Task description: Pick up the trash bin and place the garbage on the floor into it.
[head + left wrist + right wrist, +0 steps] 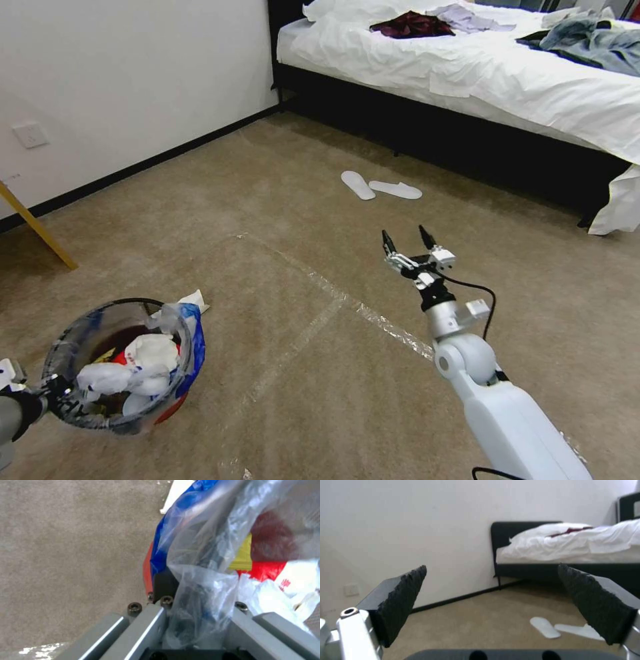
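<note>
The trash bin [100,333], with a red base and a clear bag with blue edges, is at the lower left. My left gripper [52,392] is shut on its near rim, and in the left wrist view the left gripper [196,605] pinches the rim and the bag [206,555] together. Garbage lies inside: white tissues [150,357], a red wrapper [266,571] and a yellow scrap [242,555]. A white scrap [195,300] lies on the carpet just behind the bin. My right gripper [407,241] is open and empty, raised over bare carpet at centre right; the right gripper [490,605] faces the bed.
A bed [480,73] with a black frame fills the far right, with clothes on it. Two white slippers [380,187] lie on the carpet before it. The wall [133,80] runs along the left, a yellow wooden leg [40,230] leans there. Clear tape strips [360,310] cross the carpet.
</note>
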Robot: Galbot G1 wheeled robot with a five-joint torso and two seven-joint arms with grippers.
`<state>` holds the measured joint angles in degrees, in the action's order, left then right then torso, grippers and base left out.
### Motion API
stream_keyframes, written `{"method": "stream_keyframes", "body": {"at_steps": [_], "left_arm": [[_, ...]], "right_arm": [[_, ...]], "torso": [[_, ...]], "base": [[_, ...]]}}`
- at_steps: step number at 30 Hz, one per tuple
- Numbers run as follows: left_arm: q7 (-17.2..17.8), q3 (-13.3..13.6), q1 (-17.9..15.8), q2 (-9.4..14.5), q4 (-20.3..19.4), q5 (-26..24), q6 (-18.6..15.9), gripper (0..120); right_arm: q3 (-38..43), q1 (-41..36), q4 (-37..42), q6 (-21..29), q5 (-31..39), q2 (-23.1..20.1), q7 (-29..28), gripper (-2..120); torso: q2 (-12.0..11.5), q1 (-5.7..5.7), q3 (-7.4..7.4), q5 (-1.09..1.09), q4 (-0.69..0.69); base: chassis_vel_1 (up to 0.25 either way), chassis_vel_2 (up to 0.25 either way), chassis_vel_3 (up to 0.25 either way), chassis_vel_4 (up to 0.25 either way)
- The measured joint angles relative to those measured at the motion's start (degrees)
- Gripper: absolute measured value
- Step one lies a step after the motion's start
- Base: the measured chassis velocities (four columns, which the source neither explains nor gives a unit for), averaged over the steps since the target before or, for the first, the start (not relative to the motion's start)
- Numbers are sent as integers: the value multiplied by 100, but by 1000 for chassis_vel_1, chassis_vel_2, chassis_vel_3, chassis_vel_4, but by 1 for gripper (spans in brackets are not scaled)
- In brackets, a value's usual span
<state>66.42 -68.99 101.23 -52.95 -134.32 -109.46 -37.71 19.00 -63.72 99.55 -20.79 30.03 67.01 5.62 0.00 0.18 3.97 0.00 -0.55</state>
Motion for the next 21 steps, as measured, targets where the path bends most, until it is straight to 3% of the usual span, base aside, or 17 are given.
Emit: {"method": "stream_keyframes", "body": {"at_steps": [10,21], "left_arm": [[-25,53,-57,-139,-23,1,0,0],[-28,113,-110,-143,-22,24,12,0]], "right_arm": [[334,-640,192,-205,-157,94,168,100],[324,-770,80,-296,-227,229,302,100]], "torso": [[0,0,0,0,0],[1,0,0,0,0]], "base": [[0,0,0,0],[0,0,0,0]]}}
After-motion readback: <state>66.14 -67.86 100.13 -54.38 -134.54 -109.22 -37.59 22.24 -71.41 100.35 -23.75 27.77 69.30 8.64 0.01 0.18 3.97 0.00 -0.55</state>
